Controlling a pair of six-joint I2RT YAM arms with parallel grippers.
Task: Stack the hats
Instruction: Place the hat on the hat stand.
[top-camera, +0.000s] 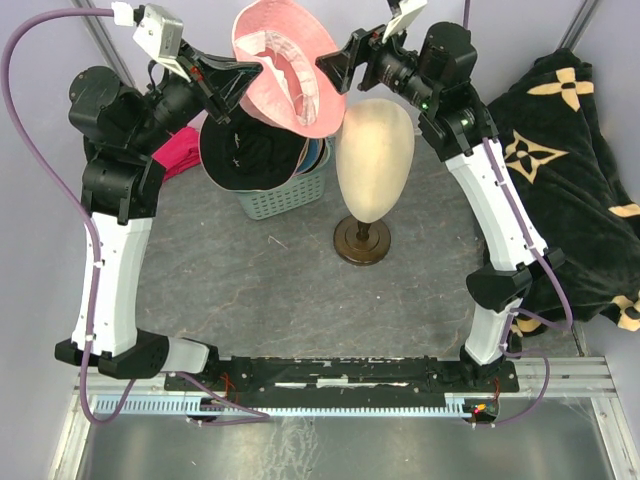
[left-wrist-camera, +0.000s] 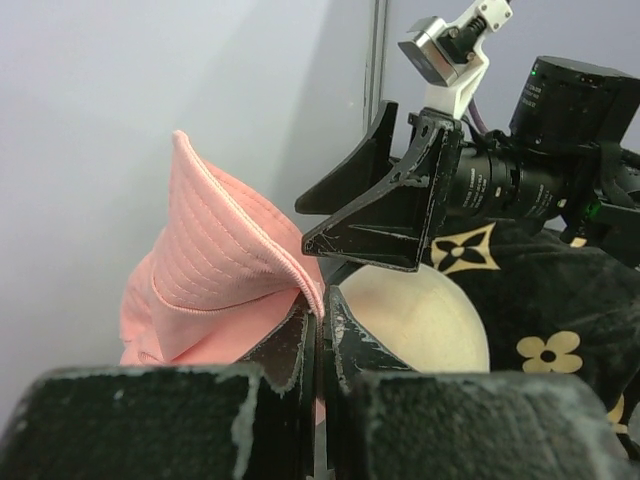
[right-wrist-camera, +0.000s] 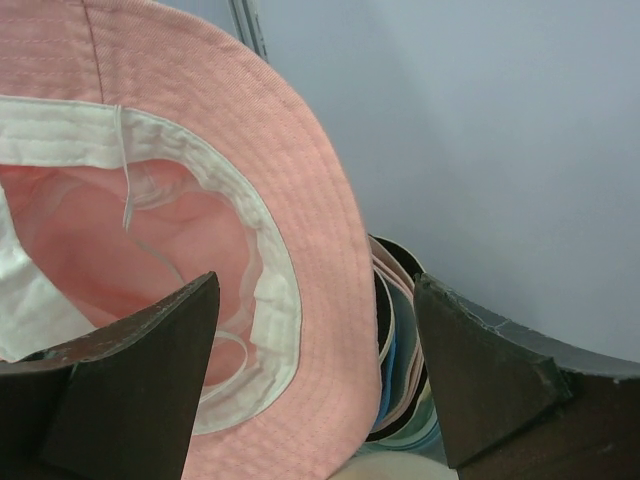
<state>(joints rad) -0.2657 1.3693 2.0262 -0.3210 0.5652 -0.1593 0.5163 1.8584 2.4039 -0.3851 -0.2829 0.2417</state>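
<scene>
A pink hat (top-camera: 290, 65) hangs in the air at the back, its inside with the white band facing the right wrist camera. My left gripper (top-camera: 245, 78) is shut on its brim; in the left wrist view the pink hat (left-wrist-camera: 220, 270) folds up from the closed left gripper (left-wrist-camera: 322, 312). My right gripper (top-camera: 333, 68) stands wide open at the hat's other side. In the right wrist view the brim of the pink hat (right-wrist-camera: 320, 300) lies between the spread right gripper (right-wrist-camera: 315, 375) fingers. More hats, a black one (top-camera: 250, 150) on top, fill a basket (top-camera: 285, 197).
A cream mannequin head (top-camera: 375, 150) on a dark round stand (top-camera: 362, 241) is just right of the basket, under the pink hat. A large black cloth with beige flower marks (top-camera: 570, 170) covers the right side. A magenta cloth (top-camera: 180, 152) lies behind my left arm.
</scene>
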